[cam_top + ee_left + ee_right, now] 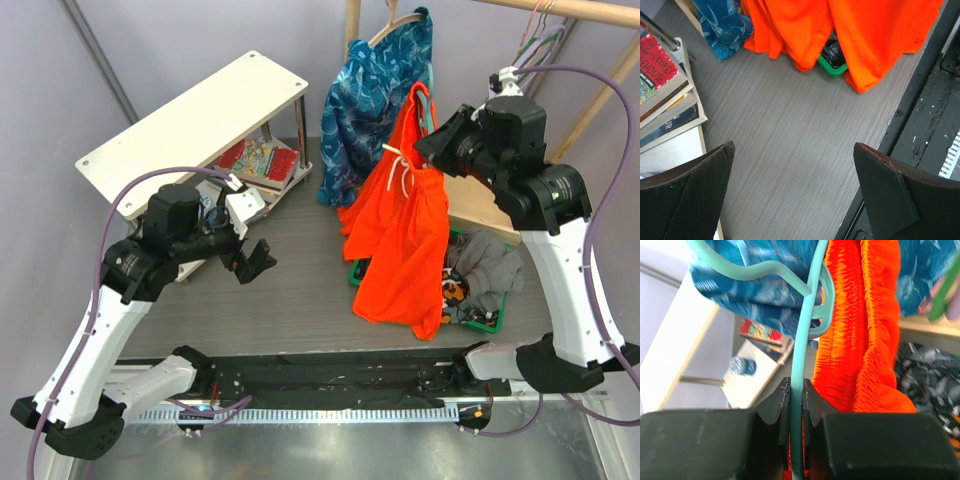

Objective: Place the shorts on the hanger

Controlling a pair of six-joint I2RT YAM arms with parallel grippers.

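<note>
Right gripper (796, 390): clenched on a thin teal bar, one pad on each side of it, raised above the far right part of the desk.
Hanger (809, 315): the teal bar in that grip; it rises from between the pads and curves up towards its hook end.
Shorts (405, 230): bright orange-red, hanging from beside the right gripper. The gathered waistband lies against the side of the hanger's bar, and the legs drape down over the near left corner of the green bin.
Drawstring (400, 170): white, dangling on the front of the shorts.
Left gripper (250, 262): released, jaws spread wide with nothing between them, hovering over the left half of the desk, well apart from the shorts.
Blue leaf-patterned garment (370, 95): hanging behind the shorts at the far edge.
Green bin (357, 272): on the right side of the desk, with dark clothes (485, 265) in it.
Shelf (190, 125): at the far left corner, with books (660, 65) stacked under its top board.
Desk (290, 300): grey wood-grain surface.
</note>
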